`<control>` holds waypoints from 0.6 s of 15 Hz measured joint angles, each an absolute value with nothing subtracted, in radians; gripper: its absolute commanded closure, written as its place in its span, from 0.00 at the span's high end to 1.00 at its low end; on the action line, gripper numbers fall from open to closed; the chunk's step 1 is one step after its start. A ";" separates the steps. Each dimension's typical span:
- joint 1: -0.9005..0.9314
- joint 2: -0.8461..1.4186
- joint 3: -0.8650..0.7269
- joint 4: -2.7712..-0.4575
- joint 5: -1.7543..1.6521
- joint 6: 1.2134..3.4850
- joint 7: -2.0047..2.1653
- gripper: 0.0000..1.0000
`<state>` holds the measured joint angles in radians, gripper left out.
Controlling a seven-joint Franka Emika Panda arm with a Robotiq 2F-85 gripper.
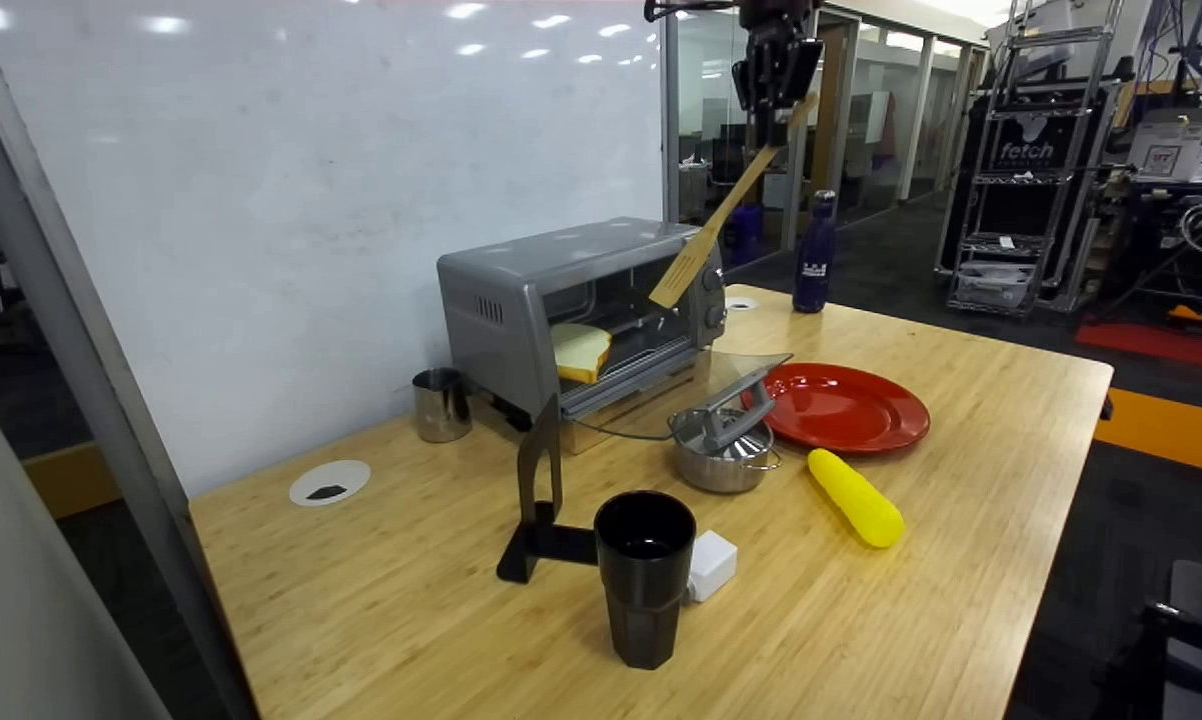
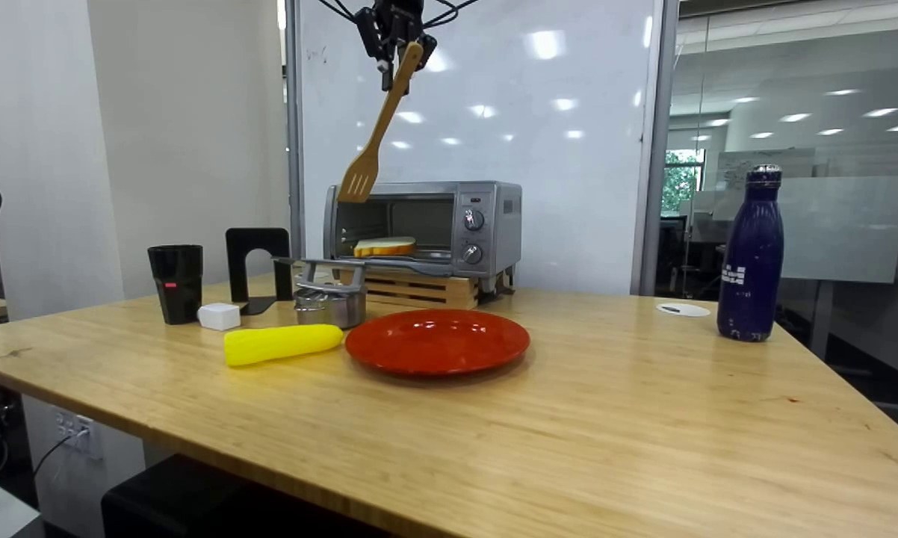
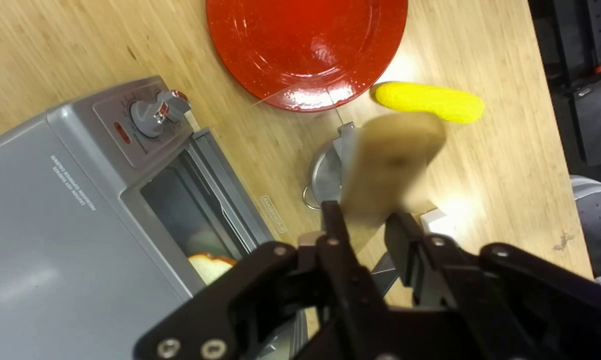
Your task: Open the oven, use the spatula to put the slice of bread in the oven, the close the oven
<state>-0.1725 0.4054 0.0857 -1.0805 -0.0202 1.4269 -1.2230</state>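
Gripper [image 3: 364,220]: fingers pinching the spatula [image 2: 378,133] by its handle, well above the table [image 2: 643,418].
Spatula's lie: blade hangs below and to the left of the fingers in both exterior views; the long axis slopes from the handle end at upper right to the blade at lower left.
Slice of bread [image 2: 385,247]: inside the oven [image 2: 465,233], towards the left of its opening.
Oven door [image 1: 666,405]: folded down below the fingers, reaching out over the steel pot [image 1: 723,467].
Closing the oven: probably the step left; it turns on the blade, which seems to hang on the near side of the opening, where the door would swing up. Moving the spatula aside first looks wise.
Hidden: in the wrist view the blurred handle end covers much of the door's grip bar, and the fingers block most of the blade.
Cut off: the gripper's upper mounting, at the top edge of both exterior views.
Hard to tell: how far the blade stands out from the oven; whether the door touches the pot.
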 measured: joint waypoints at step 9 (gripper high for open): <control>-0.204 0.182 0.082 -1.400 0.006 1.503 -1.224 0.26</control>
<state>-0.2038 0.1815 0.0819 -1.4003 0.0058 1.5025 -1.2242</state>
